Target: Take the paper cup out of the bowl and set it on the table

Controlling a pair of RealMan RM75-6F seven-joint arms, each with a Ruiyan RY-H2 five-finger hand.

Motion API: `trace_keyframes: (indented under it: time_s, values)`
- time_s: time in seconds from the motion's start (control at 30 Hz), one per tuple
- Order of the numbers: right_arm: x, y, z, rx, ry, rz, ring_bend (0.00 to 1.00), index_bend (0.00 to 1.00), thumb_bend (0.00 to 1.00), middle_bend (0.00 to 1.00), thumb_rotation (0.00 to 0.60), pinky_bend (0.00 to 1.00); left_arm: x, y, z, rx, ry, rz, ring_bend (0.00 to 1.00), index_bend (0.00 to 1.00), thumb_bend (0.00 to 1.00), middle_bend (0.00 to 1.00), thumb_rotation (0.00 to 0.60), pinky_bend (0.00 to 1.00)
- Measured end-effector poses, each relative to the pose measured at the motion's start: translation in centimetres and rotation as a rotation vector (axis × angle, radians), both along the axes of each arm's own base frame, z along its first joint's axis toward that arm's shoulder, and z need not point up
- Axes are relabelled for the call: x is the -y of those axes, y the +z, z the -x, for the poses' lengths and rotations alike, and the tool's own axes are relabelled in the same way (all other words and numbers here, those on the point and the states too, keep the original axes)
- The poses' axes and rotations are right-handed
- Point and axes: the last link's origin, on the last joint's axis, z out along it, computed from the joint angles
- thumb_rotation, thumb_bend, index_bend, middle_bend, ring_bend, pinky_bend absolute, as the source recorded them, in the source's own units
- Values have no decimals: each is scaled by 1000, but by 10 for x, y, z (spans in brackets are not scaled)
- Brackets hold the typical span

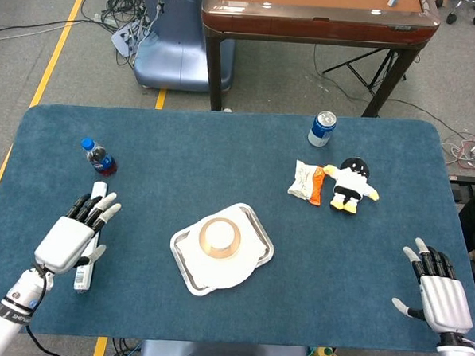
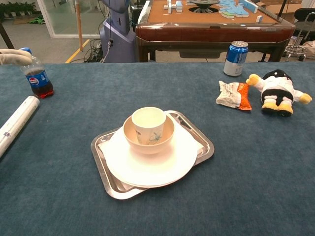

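Your paper cup [image 2: 148, 124] sits upright inside the bowl [image 2: 167, 135], which stands on a white plate [image 2: 147, 169] on the metal tray [image 2: 204, 142], just below table centre in the head view. Your left hand [image 1: 77, 235] is at about 9 o'clock from the tray, well apart from it, fingers spread and holding nothing, hovering over the white roll [image 2: 15, 123]; it doesn't touch the roll. Two fingertips of it show at the left edge of the chest view by the cola bottle [image 2: 34, 73]. Your right hand [image 1: 439, 292] is near the table's right front corner, around 4 o'clock from the tray, fingers apart, empty. Cola bottle sits at 10 o'clock from the tray. Blue can [image 1: 322, 128] at 1 o'clock near the far edge; snack packet [image 1: 307, 182] and penguin plush [image 1: 350, 184] side by side, touching, at 2 o'clock. Blue table [image 1: 223, 153] covering under everything.
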Motion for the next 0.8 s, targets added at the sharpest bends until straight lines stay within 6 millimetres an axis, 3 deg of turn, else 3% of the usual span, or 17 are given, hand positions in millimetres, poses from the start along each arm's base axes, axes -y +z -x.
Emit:
trace_keyframes:
  time_s: [0.27,0.8]
  values:
    - [8,1,5,12,-33,-6,0,0,203,0,600,0,-24,-7,-19,-22,-44,49,0,90,319,8,600,0]
    - [13,5,11,40,-54,-15,0,0,204,0,600,0,-41,-33,-47,-23,-69,121,0,131,319,9,600,0]
